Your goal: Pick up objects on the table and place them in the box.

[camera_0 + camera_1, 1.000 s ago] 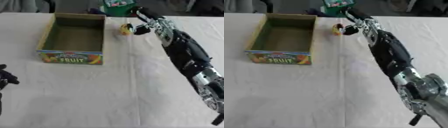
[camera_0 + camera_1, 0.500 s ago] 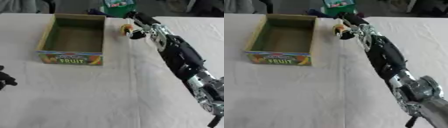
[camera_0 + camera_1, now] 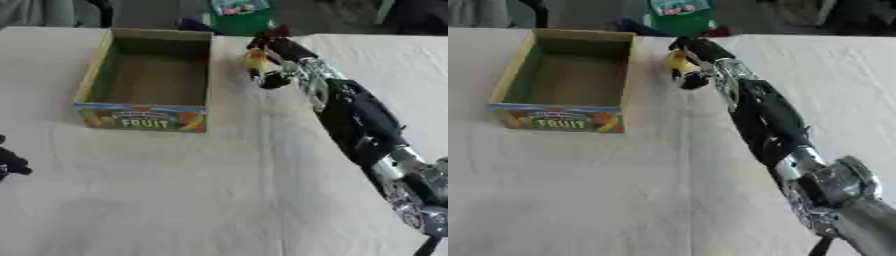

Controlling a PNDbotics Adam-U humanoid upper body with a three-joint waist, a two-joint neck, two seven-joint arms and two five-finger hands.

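Observation:
An open cardboard box (image 3: 147, 117) with "FRUIT" printed on its front wall stands at the table's back left, and its inside looks bare. My right arm stretches across the table to the far middle. There my right hand (image 3: 278, 52) is curled round a small yellow object (image 3: 255, 58), resting on the table just right of the box's far right corner. Only the dark fingers of my left hand (image 3: 10, 164) show at the left edge, low on the table, open and holding nothing.
A green box (image 3: 238, 13) with a picture on top sits beyond the table's far edge, a dark blue shape (image 3: 194, 24) beside it. The white cloth (image 3: 201, 200) covers the table.
My right hand has moved down onto the yellow object. The left hand has stayed still at the left edge.

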